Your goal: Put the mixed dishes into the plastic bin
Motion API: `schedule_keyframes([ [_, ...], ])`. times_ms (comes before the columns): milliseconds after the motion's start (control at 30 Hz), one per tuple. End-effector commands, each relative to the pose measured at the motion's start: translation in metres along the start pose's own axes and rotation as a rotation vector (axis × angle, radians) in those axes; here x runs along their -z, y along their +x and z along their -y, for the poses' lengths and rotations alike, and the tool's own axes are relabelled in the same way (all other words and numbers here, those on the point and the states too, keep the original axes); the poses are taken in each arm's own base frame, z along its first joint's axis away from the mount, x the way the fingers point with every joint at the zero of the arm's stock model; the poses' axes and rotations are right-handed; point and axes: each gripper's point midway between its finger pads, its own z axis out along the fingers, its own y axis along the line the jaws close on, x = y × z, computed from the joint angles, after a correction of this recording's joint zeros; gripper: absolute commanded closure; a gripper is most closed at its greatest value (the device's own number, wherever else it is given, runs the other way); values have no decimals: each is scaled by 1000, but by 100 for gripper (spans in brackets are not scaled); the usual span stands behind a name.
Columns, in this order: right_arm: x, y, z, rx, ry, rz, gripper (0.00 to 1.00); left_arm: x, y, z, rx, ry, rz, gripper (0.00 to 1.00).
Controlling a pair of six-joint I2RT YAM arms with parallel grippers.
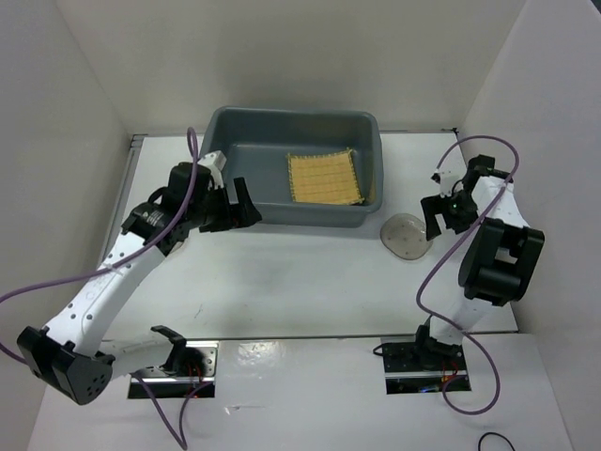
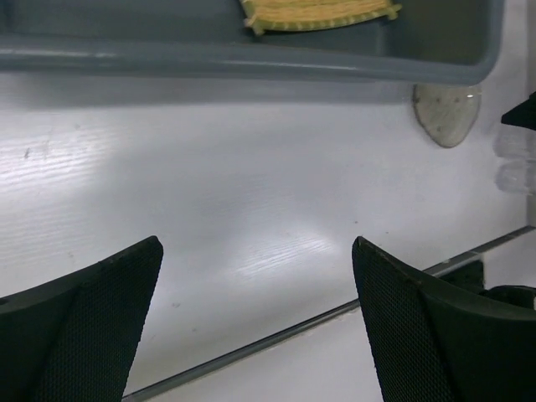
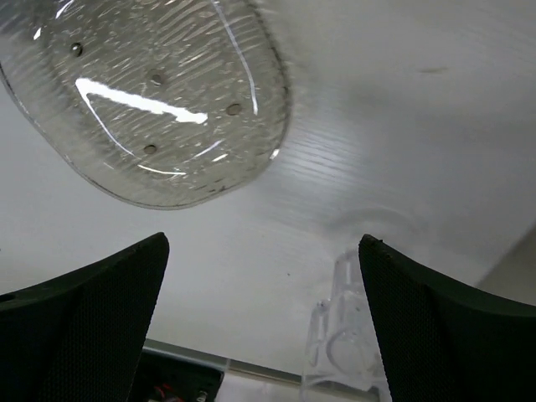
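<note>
The dark grey plastic bin [image 1: 244,150] stands at the back middle, with the yellow woven mat [image 1: 325,178] lying inside at its right. A clear glass saucer [image 1: 406,235] lies on the table off the bin's front right corner. My right gripper [image 1: 443,224] is open and empty just right of the saucer. In the right wrist view the saucer [image 3: 142,100] lies beyond the open gripper [image 3: 264,243], and a tiny clear cup [image 3: 345,343] stands beside the right finger. My left gripper [image 1: 233,214] is open and empty at the bin's front left wall. Its wrist view shows the bin [image 2: 251,60], mat [image 2: 318,12] and saucer [image 2: 448,113].
White walls close in the table on the left, back and right. A metal seam [image 2: 301,322] runs along the near table edge. Purple cables loop off both arms. Faint clear cups [image 2: 515,163] stand on the table right of the saucer.
</note>
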Motion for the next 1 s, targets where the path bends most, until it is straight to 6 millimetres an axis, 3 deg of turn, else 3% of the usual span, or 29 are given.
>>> schedule_keyframes([
  [0, -2, -13, -21, 85, -133, 40, 1, 16, 10, -24, -64, -70, 16, 0],
  [167, -32, -17, -24, 114, -200, 33, 1, 20, 42, -49, -85, -107, -17, 0],
  [433, -69, -18, -11, 99, -191, 0, 1, 22, 47, -56, -82, -103, -4, 0],
  [600, -77, -21, -12, 98, -210, 15, 1, 13, 50, -57, -89, -102, -29, 0],
  [833, -101, -8, -27, 74, -331, -38, 29, 12, 49, -55, -90, -90, -26, 0],
  [933, -107, -4, -29, 61, -338, -50, 45, 12, 49, -55, -90, -90, -26, 0],
  [967, -108, -6, -28, 64, -332, -42, 56, 13, 51, -56, -90, -90, -26, 0],
])
